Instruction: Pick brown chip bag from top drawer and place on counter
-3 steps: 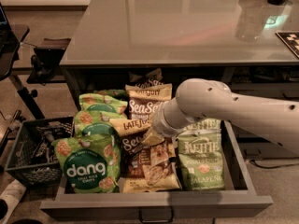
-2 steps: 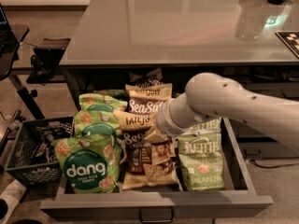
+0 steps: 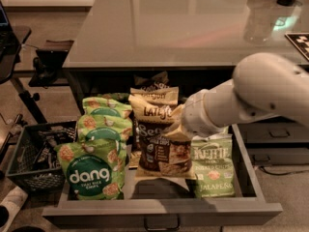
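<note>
Brown chip bag (image 3: pixel 161 151) hangs pinched in gripper (image 3: pixel 179 129) over top drawer (image 3: pixel 164 211); lift it clear before you cross to counter (image 3: pixel 169 28).

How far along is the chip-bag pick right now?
Done: the top drawer is open. In hand: the gripper is at the top edge of a brown chip bag, which stands upright beside the Kettle bag, seemingly lifted. Left: carry it out and set it on the counter; no bag lies there yet.
</note>
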### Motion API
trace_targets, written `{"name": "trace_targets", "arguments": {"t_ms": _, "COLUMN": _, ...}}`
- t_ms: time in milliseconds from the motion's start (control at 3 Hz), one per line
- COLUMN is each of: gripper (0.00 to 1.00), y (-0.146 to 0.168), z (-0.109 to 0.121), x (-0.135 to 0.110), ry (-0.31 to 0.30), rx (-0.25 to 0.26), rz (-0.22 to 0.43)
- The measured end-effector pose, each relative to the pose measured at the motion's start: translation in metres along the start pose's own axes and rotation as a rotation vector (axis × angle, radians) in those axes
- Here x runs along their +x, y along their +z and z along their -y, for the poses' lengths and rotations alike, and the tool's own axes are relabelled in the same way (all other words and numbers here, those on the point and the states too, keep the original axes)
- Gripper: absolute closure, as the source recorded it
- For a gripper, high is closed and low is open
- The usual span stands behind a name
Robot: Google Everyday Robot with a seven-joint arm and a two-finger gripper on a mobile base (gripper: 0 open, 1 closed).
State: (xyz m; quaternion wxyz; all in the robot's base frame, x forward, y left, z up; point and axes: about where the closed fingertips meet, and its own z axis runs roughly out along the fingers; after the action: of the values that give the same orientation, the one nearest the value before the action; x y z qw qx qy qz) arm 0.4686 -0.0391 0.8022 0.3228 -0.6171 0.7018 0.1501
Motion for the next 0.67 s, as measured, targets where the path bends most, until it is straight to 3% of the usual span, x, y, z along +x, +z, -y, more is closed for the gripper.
{"name": "trace_targets", "arguments": {"t_ms": 333, "gripper": 1.0, "y": -0.056, "z": 0.004, "x": -0.015, "ry": -0.02, "rx": 0.032, "rz": 0.054}}
{"name": "trace_targets", "arguments": {"t_ms": 667, "gripper": 1.0, "y": -0.109, "z": 0.021, "x": -0.024, "ry": -0.045, "rx": 0.087, "rz": 0.097}}
